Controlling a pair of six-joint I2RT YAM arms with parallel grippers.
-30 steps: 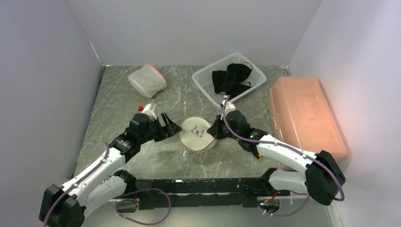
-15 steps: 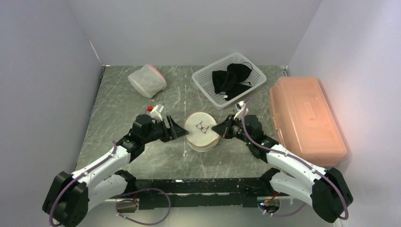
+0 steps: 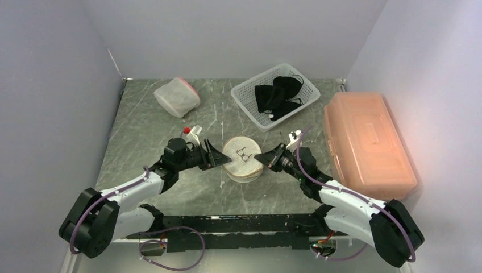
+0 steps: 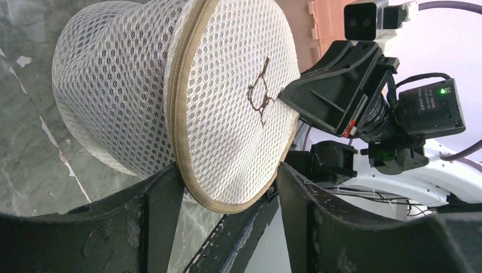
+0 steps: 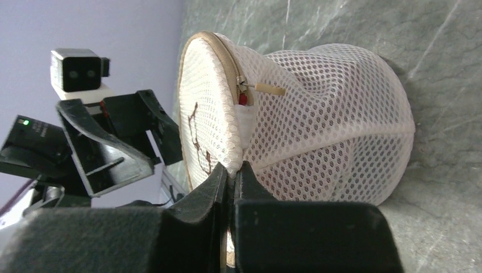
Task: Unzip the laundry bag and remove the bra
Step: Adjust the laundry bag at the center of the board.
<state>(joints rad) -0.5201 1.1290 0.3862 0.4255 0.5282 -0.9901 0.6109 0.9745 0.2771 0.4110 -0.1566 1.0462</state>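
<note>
The left gripper (image 3: pixel 212 154) stands wide, its fingers (image 4: pixel 162 216) straddling the tan zip rim of the laundry bag (image 3: pixel 243 160); whether they press it I cannot tell. Straight across from it, the right gripper (image 3: pixel 263 155) is pinched tight on the mesh edge of the bag's flat lid, so the bag sits between the two. The zip pull (image 5: pixel 268 88) lies on the rim a little along from the right fingertips. Beyond the right gripper stands a white basket (image 3: pixel 245 94) holding a dark garment (image 3: pixel 277 94); beyond the left, a pale tub (image 3: pixel 176 98)
</note>
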